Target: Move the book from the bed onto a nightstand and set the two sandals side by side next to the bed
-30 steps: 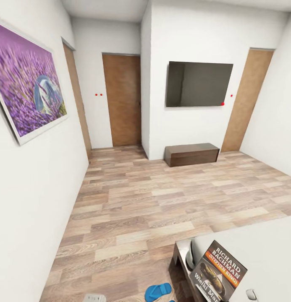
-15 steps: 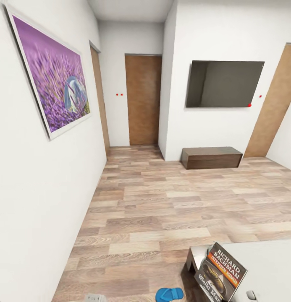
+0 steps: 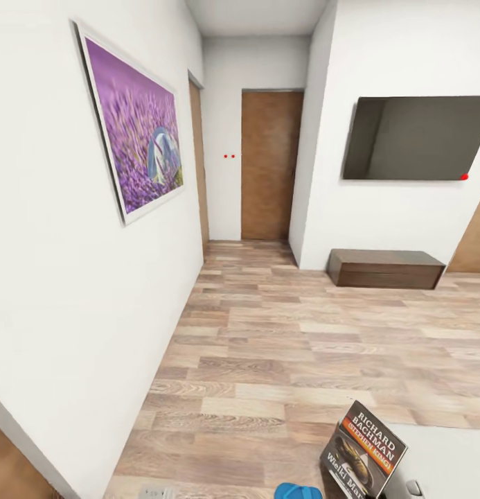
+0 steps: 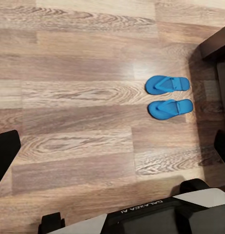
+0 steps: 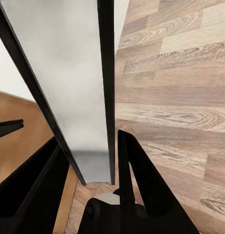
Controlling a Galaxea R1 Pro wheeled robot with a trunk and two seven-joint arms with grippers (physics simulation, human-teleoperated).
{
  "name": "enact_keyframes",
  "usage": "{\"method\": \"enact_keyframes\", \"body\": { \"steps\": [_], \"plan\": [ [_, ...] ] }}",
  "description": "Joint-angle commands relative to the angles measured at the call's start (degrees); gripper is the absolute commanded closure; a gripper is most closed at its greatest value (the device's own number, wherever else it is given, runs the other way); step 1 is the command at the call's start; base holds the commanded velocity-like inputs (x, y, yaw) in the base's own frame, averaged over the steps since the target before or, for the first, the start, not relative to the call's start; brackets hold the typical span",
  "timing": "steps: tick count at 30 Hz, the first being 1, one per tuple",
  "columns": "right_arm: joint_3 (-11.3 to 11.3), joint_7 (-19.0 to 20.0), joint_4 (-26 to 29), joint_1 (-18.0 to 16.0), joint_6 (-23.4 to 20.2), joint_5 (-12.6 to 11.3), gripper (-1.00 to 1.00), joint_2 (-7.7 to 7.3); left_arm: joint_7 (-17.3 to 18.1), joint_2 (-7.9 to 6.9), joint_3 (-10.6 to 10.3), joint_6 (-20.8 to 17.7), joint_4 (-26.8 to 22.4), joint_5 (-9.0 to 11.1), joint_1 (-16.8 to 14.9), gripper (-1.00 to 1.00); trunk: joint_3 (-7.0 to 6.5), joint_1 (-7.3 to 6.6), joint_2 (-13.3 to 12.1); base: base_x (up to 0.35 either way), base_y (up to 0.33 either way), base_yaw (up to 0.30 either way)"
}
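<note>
While the book (image 3: 365,454) stood tilted upright over a corner of the bed (image 3: 454,450), it was judged in carriage, presumably bound for a nightstand. Right claw (image 5: 90,178): clenched on the book's thin edge. Left claw (image 4: 112,146): released, empty, fingers wide apart over the floor. First sandal (image 4: 167,84) and second sandal (image 4: 170,107): parallel, side by side, close beside the bed frame.

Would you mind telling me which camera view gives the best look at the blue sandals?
The left wrist view: both blue sandals lie whole on the wood floor, side by side. The head view catches just a blue sliver of one sandal at its bottom edge, beside the book.
</note>
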State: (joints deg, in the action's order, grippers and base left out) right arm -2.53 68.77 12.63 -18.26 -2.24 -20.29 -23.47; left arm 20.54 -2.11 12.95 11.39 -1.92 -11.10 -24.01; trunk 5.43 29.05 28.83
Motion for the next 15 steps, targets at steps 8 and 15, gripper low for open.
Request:
{"method": "enact_keyframes", "body": {
  "steps": [8,15],
  "plan": [
    [-0.37,0.22,0.02,-0.03,-0.22,-0.01,1.00,0.01,0.12,0.00,0.50,0.22,0.08,-0.59,-0.07,-1.00,0.11,0.03,0.10,0.000,0.000,0.287],
    [-0.37,0.22,0.02,-0.03,-0.22,-0.01,1.00,0.00,0.12,0.00,0.50,0.22,0.08,-0.59,-0.07,-1.00,0.11,0.03,0.10,0.000,0.000,0.287]
  ]
}}
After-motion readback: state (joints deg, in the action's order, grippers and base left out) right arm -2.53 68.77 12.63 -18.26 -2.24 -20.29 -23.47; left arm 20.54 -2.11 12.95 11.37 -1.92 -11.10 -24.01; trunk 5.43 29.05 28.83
